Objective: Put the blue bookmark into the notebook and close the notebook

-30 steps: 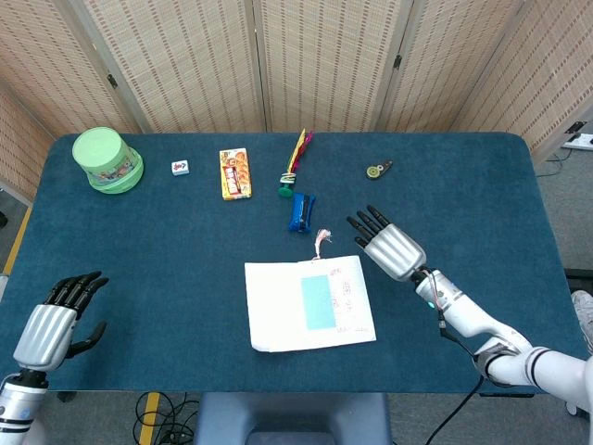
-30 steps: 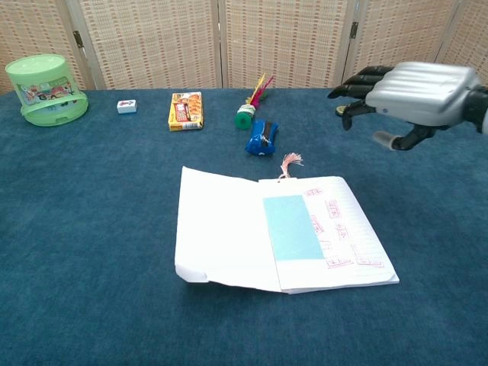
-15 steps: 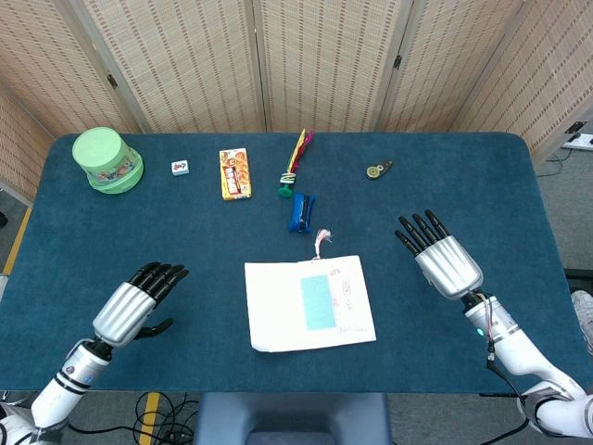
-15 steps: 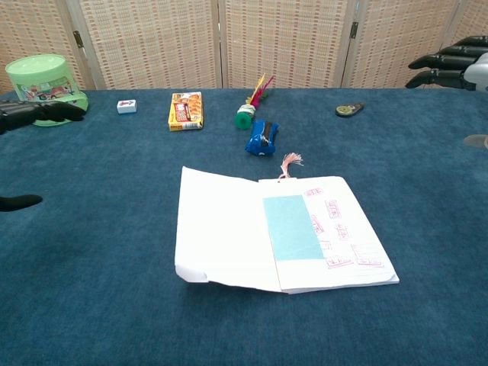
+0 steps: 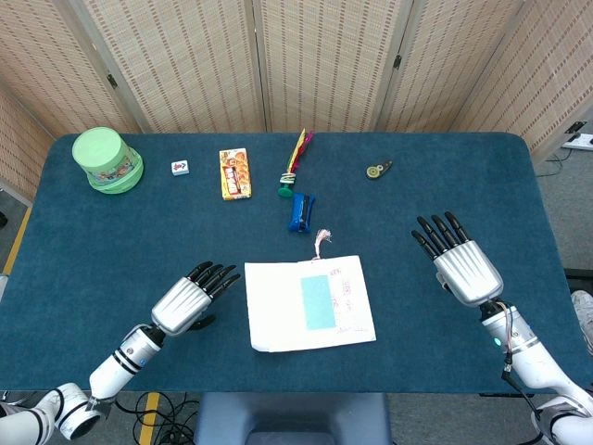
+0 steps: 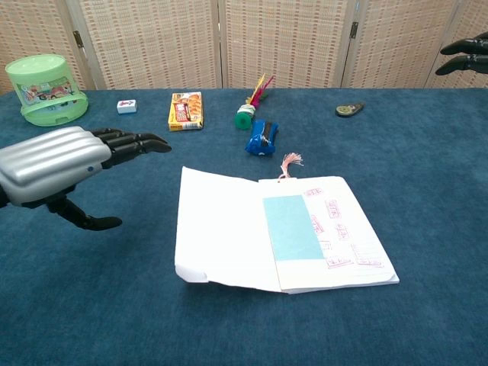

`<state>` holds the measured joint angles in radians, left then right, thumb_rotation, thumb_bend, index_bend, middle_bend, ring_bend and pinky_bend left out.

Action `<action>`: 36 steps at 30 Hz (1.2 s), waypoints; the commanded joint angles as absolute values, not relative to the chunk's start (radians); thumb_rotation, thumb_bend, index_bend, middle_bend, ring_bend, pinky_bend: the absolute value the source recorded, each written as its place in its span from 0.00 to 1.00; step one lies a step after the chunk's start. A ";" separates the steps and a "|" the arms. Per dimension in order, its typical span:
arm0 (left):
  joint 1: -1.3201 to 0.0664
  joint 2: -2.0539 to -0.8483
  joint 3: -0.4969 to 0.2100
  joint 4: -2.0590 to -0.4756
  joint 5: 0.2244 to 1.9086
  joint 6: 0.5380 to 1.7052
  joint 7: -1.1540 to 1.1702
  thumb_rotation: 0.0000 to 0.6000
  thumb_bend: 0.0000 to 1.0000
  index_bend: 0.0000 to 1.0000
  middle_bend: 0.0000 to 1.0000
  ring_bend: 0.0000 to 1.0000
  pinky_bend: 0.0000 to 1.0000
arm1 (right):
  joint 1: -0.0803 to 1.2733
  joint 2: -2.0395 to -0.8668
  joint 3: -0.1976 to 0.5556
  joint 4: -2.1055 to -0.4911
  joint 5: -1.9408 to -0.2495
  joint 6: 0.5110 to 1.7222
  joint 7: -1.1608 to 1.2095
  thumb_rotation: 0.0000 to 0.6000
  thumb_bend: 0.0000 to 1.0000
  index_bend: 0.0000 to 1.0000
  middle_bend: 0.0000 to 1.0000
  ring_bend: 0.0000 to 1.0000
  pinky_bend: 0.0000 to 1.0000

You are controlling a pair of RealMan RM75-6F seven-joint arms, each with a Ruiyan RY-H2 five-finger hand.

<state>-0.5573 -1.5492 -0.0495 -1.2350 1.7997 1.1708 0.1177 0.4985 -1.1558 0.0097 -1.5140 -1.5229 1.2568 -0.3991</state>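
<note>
The white notebook (image 5: 278,306) (image 6: 221,229) lies open near the table's front middle. The light blue bookmark (image 5: 316,301) (image 6: 293,227) lies flat on its right page, its pink tassel (image 5: 321,241) (image 6: 290,162) sticking out past the top edge. My left hand (image 5: 190,297) (image 6: 57,158) hovers open just left of the notebook, fingers stretched toward it, touching nothing. Well off to the right of the notebook, my right hand (image 5: 461,264) (image 6: 465,55) is open, fingers pointing away, holding nothing.
Along the far side stand a green lidded tub (image 5: 107,159), a small white tile (image 5: 180,167), an orange box (image 5: 234,173), a feathered shuttlecock toy (image 5: 294,162), a blue object (image 5: 300,211) just beyond the notebook, and a small round item (image 5: 376,170).
My left hand has moved right from the table's left edge to beside the notebook. My right hand has drawn back to the right, away from the notebook. Notebook and bookmark have not moved.
</note>
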 commanded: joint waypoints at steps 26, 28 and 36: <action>-0.681 -1.811 0.022 -0.895 1.827 1.258 -0.085 1.00 0.29 0.44 0.12 0.15 0.18 | 0.458 -1.158 0.033 -1.491 -1.558 1.264 -0.343 1.00 0.21 0.10 0.00 0.00 0.00; -0.683 -1.819 0.024 -0.884 1.825 1.264 -0.089 1.00 0.32 0.47 0.13 0.15 0.18 | 0.457 -1.158 0.035 -1.490 -1.558 1.263 -0.342 1.00 0.21 0.10 0.00 0.00 0.00; -0.686 -1.847 0.031 -0.847 1.807 1.283 -0.114 1.00 0.36 0.58 0.16 0.15 0.18 | 0.453 -1.159 0.040 -1.489 -1.563 1.258 -0.340 1.00 0.21 0.10 0.00 0.00 0.00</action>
